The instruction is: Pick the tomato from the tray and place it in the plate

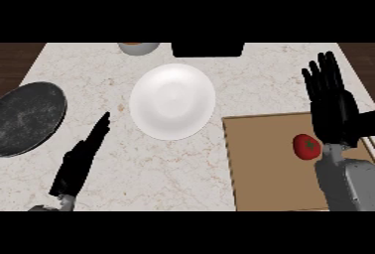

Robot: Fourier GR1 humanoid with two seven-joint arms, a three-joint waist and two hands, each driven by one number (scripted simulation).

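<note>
Just left of your right hand [333,111], whose fingers are straight and hold nothing, the tomato [307,146] sits on the tray [264,168]. Farther left lies the plate [173,100]; your left hand [79,161] is flat.

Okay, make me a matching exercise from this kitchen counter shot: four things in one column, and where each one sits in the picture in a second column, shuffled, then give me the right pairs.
Column one:
1. tomato
2. white plate
3. dark round pan
4. left hand

Column two:
A. middle of the counter, nothing on it
B. left edge of the counter
C. on the brown tray, beside the right hand
D. lower left, fingers straight, pointing up toward the plate

Pairs: 1-C, 2-A, 3-B, 4-D
</note>
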